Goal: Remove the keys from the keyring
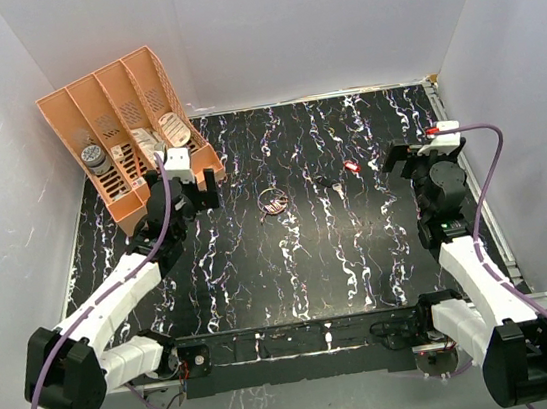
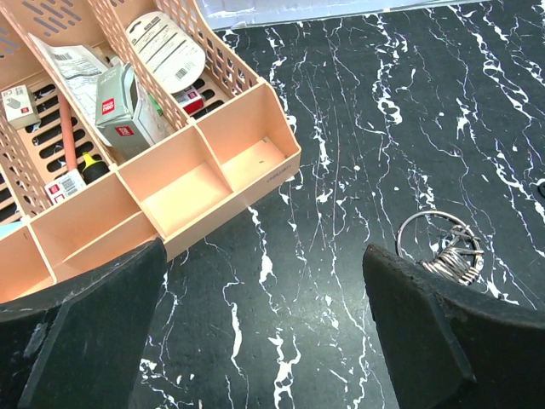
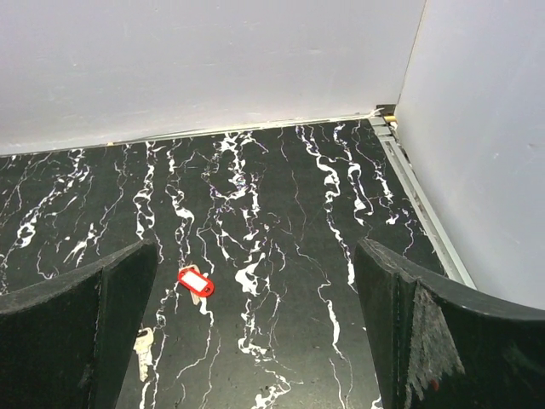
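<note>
Right now the keyring (image 2: 433,241) lies flat on the black marbled table (image 2: 358,128), between my two arms and nearer my left gripper (image 2: 264,251). It sits off to that gripper's right, just past its right-hand finger (image 2: 426,324), with silver keys (image 2: 456,260) bunched at one edge. My left and right gripper (image 3: 255,247) both gape wide, holding nothing. A red key (image 3: 195,282) lies loose ahead-left of the right one.

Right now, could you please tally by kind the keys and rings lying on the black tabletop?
Keyring, with keys bunched on it: 1
Red-headed key, loose: 1
Silver key, loose: 1
Total: 3 items; the keys on the ring are too small to count.
</note>
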Controlling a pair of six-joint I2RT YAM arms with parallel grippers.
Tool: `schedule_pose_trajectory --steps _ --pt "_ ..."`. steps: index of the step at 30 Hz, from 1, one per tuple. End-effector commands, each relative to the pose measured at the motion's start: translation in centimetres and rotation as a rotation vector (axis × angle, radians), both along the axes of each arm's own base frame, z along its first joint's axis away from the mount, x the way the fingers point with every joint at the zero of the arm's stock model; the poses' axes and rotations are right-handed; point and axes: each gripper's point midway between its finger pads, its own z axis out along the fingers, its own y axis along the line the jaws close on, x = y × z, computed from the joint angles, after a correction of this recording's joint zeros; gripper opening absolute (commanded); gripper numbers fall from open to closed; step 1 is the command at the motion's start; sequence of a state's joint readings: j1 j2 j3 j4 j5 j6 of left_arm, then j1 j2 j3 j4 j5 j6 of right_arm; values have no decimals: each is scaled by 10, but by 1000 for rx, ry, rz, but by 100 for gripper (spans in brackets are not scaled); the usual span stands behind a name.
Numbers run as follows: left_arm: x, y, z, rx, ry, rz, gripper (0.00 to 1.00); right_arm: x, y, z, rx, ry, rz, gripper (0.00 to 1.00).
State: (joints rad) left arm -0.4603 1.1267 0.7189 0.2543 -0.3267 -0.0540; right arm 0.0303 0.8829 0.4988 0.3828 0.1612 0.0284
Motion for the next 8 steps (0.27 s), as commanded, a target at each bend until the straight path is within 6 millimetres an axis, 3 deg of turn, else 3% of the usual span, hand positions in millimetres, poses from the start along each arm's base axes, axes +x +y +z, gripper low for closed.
schedule_pose_trajectory --steps 1,8 --pt "-4 6 11 -15 -35 28 99 -5 -10 26 11 -107 -52 98" --pt "-4 9 5 -3 -29 42 99 -9 -14 30 15 -130 -78 98"
